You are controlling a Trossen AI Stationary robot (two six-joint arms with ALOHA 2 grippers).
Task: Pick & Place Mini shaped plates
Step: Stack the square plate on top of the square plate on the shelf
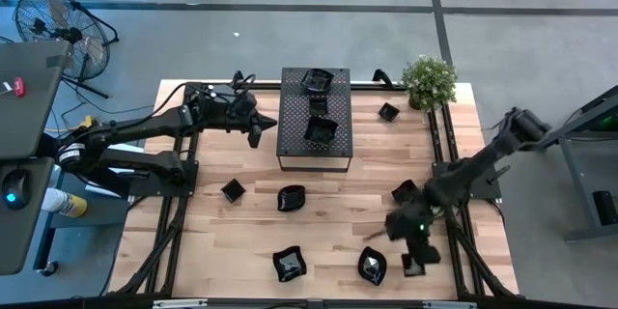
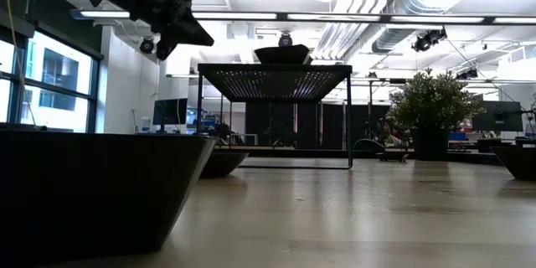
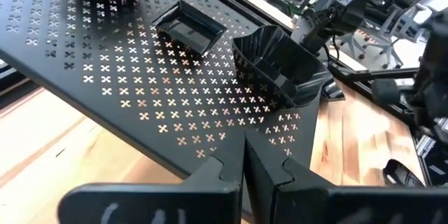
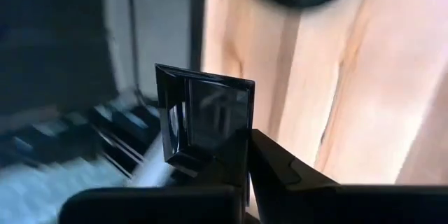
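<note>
Pale wooden tabletop [image 1: 328,214] fills the centre of the high view, with the large black perforated metal box [image 1: 314,133] at its upper middle already carrying three small glossy black dishes [image 1: 320,129]. Others lie scattered across the lower half: a leaf-like one [image 1: 291,197], a wavy one [image 1: 290,264], a small square one [image 1: 233,189].

Over at lower right, the right gripper [image 1: 413,263] has its jaws clenched on a small square glossy black plate [image 4: 206,119], pinched by one rim and tilted on edge near the table's edge rail. Left gripper [image 3: 244,161] hangs just beside the box's left edge, fingers pressed together and empty (waiting, it seems).

Carrying that plate well means lifting clear first, keeping the wrist steady so the thin-rim grip doesn't slip, then lowering onto a bare patch of the box, away from the dishes there.
</note>
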